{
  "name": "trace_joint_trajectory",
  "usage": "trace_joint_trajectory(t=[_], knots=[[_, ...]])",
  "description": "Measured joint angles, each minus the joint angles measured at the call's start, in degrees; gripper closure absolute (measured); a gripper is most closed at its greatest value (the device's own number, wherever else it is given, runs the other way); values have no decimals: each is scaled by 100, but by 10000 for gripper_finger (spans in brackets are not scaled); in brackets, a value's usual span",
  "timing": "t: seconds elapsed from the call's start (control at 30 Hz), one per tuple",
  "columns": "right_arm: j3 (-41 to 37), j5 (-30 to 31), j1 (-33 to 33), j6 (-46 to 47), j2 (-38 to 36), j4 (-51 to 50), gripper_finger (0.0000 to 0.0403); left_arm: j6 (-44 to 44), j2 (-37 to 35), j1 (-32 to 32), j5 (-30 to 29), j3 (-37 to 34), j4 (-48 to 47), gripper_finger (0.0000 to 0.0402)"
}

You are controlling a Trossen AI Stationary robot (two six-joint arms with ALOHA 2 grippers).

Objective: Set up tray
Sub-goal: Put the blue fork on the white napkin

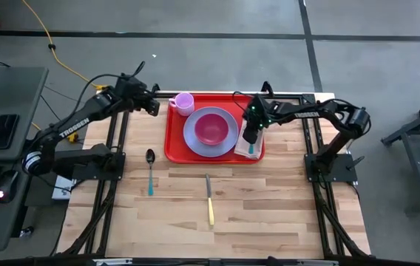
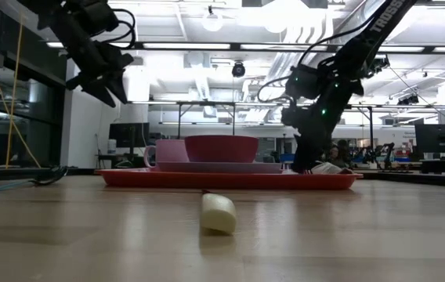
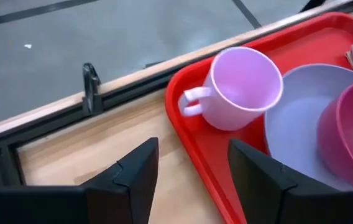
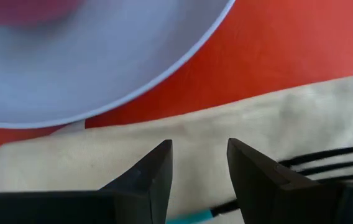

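Observation:
The red tray (image 1: 174,144) lies at the table's far middle. On it are a lavender plate (image 1: 195,137) with a pink bowl (image 1: 211,127), a lavender cup (image 3: 238,87) upright in the far left corner, and a cream napkin (image 4: 133,155) along the right side. A fork with black tines (image 4: 325,162) and a teal handle (image 4: 189,218) lies on the napkin. My right gripper (image 4: 199,146) points steeply down over the napkin, open, with the fork's neck passing under it. My left gripper (image 3: 192,149) hangs open above the table's far left, beside the tray's corner, touching nothing. My right gripper has its fingertips (image 2: 307,166) low over the napkin (image 1: 248,145), coming from above and slanting from the table's right. Nothing is pinched between them. I cannot tell whether they touch the napkin or the fork.
A spoon with a teal handle (image 1: 150,170) and a knife with a yellow handle (image 1: 209,199) lie on the bare wood nearer than the tray. A black rail with a clamp (image 3: 91,84) runs along the far edge. A grey desk (image 1: 10,133) stands left of the table.

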Motion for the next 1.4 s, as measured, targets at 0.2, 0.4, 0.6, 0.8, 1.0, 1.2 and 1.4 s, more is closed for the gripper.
trace_joint_trajectory(t=[0.2, 0.4, 0.6, 0.8, 1.0, 1.2, 1.4], knots=[[0, -75, 39, 65, 190, 80, 269, 0, 0, 1, -3, -5, -17, 181], [26, -200, 136, 107, 444, 293, 269, 59, 0, 1, -3, -5, -17, 181], [75, -245, 260, 20, 499, 326, 269, 105, 0, 1, -3, -5, -15, 181], [114, -481, 253, -96, 507, 341, 269, 105, 0, 1, -3, -5, -9, 181], [111, -630, 264, -128, 510, 331, 269, 105, 2, 1, -5, -5, -5, 181], [110, -743, 264, -163, 512, 324, 269, 105, 2, 1, -5, -5, -4, 181], [107, -752, 253, -262, 512, 357, 269, 105, 2, 1, -7, -5, 6, 181]])
